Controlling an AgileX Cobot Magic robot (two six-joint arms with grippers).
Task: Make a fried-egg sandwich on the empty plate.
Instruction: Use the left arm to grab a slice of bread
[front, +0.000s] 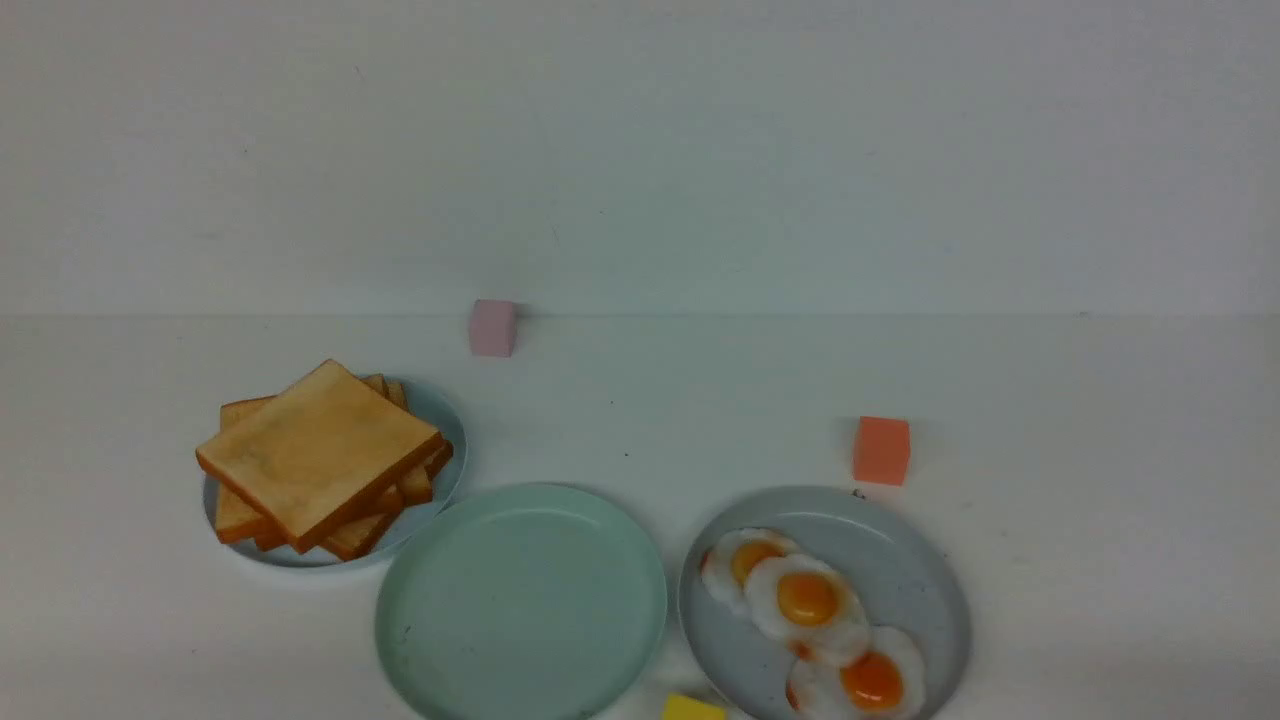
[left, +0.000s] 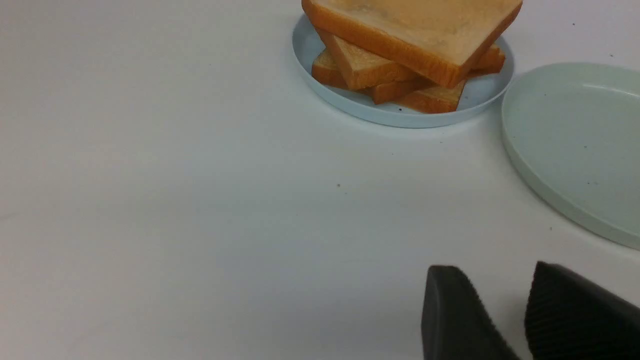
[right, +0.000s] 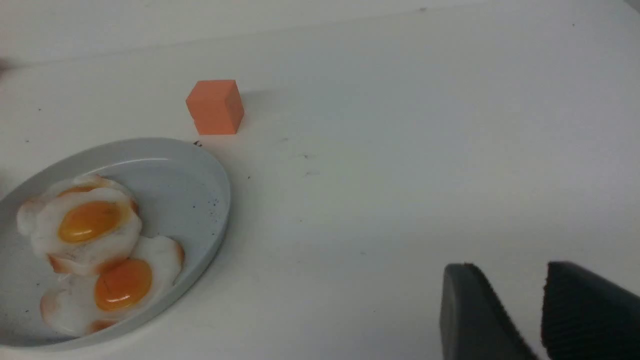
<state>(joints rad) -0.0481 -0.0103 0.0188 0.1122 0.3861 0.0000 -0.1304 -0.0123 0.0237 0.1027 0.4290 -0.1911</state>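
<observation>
Our left end effector (left: 500, 280) has its 2 ribbed pads slightly apart with nothing between them, low over bare counter (left: 200, 200). The right end effector (right: 515, 275) is the same: parted and empty. Neither shows in the front view.

Nearest the left one is the empty mint plate, with the toast stack (left: 415, 45) on the light-blue plate (left: 350, 102) just beside it. That mint plate sits between the toast and the grey-blue plate (front: 900, 540) holding 3 fried eggs (front: 808, 598). No fried-egg sandwich exists yet.

We see 3 risks:
- The slices lie fanned and askew, so a pinch on the top one could drag a lower slice off its plate.
- The eggs overlap, so lifting 1 may bring a neighbour along, or a thin edge may slip from the pads.
- The plates sit close together, and a yellow block (front: 693, 708) lies near their rims — a low approach could nudge the empty plate out of place.

The orange cube (front: 881, 450) and pink cube (front: 493, 327) stand clear of all this.
</observation>
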